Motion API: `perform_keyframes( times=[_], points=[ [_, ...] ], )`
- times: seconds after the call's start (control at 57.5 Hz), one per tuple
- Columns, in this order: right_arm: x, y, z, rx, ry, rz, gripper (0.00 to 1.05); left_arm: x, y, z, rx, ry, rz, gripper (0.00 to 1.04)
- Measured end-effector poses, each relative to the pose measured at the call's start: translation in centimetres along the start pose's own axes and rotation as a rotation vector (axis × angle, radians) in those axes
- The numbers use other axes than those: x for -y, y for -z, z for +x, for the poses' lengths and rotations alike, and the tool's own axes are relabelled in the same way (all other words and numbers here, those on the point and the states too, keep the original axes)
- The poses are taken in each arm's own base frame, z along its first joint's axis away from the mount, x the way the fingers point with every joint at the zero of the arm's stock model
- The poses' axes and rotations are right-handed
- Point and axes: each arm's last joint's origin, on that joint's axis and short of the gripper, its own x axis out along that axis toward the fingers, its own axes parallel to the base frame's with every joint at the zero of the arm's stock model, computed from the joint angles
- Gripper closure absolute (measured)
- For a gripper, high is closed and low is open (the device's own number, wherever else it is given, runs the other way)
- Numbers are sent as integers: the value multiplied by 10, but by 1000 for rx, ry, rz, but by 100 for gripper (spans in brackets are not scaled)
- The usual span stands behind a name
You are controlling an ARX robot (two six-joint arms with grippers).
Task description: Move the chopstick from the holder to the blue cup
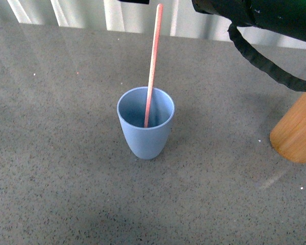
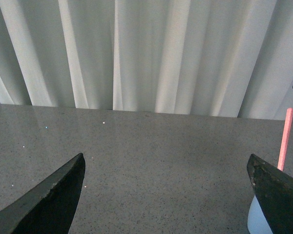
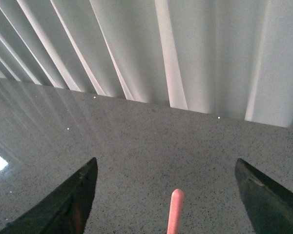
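Observation:
The light-blue cup (image 1: 145,122) stands upright in the middle of the grey table. The pink chopstick (image 1: 153,61) stands in it, leaning against the far rim, its top well above the cup. The orange-tan holder (image 1: 297,130) is at the right edge, tilted. My right gripper (image 3: 166,168) is open and empty, and the chopstick's tip (image 3: 176,207) shows between and below its jaws, untouched. My left gripper (image 2: 166,168) is open and empty over bare table, with the chopstick (image 2: 284,139) and a bit of the cup (image 2: 256,219) beside its right finger.
The right arm's black body and cable (image 1: 265,56) hang over the top right of the front view. White pleated curtains (image 1: 81,13) close off the far edge of the speckled grey table (image 1: 56,153).

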Motion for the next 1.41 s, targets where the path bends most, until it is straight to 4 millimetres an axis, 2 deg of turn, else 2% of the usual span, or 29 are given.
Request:
perform_keyframes(
  times=[0.07, 0.104, 0.278, 0.382, 0.434, 0.573, 0.643, 0.747, 0.799, 0.851, 0.904, 1.043, 1.095, 1.303, 1.407],
  points=[
    [1, -6, -2, 12, 1, 1, 10, 0, 0, 0, 0, 0, 0, 7],
    [1, -9, -4, 18, 2, 2, 8, 0, 0, 0, 0, 0, 0, 7],
    [3, -34, -17, 78, 33, -23, 10, 0, 0, 0, 0, 0, 0, 7],
    [13, -51, -28, 123, 97, -32, 10, 0, 0, 0, 0, 0, 0, 7],
    [26, -65, -41, 157, 149, -29, 10, 0, 0, 0, 0, 0, 0, 7],
    [56, -84, -71, 207, 264, -25, 10, 0, 0, 0, 0, 0, 0, 7],
    [85, -91, -105, 213, 395, -17, 10, 0, 0, 0, 0, 0, 0, 7],
    [110, -88, -140, 192, 529, -9, 10, 0, 0, 0, 0, 0, 0, 7],
    [124, -80, -167, 178, 601, 1, 10, 0, 0, 0, 0, 0, 0, 7],
    [129, -74, -181, 167, 629, 10, 10, 0, 0, 0, 0, 0, 0, 7],
    [136, -61, -205, 142, 679, 32, 10, 0, 0, 0, 0, 0, 0, 7],
    [138, -27, -243, 78, 751, 74, 10, 0, 0, 0, 0, 0, 0, 7],
    [138, -18, -250, 68, 771, 85, 10, 0, 0, 0, 0, 0, 0, 7],
    [137, -18, -252, 78, 767, 78, 10, 0, 0, 0, 0, 0, 0, 7],
    [133, -13, -252, 178, 595, -81, 26, 0, 0, 0, 0, 0, 0, 7]
  ],
)
